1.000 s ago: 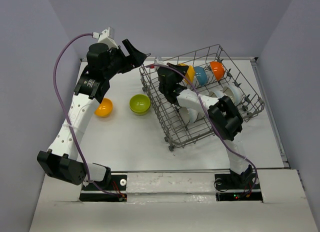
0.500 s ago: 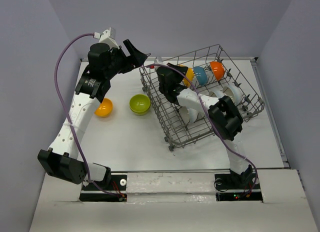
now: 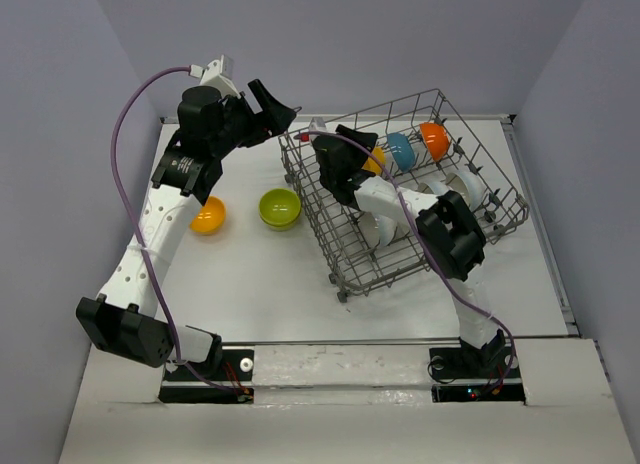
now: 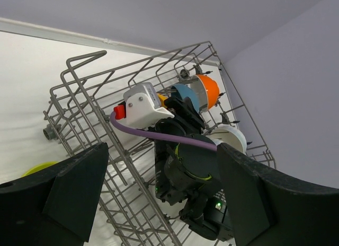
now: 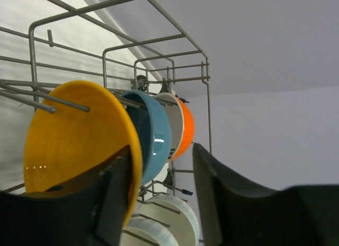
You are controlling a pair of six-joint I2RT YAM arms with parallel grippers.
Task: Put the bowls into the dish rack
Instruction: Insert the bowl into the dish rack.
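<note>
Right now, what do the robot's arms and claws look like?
The left arm and right arm are white with chunky black joints, each trailing a purple cable. The left gripper and right gripper have thick black wedge-shaped fingers.

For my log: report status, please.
Left tool open, empty. Right tool open beside yellow bowl in dish rack. Green bowl and orange bowl on table.

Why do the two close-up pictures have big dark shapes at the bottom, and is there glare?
Right wrist view: those are the right gripper, its fingers near the lens, dark and soft; tiny glints on the yellow bowl and blue bowl. Left wrist view: same for the left gripper; the dish rack is sharp. Top view: even light, faint shadows.
</note>
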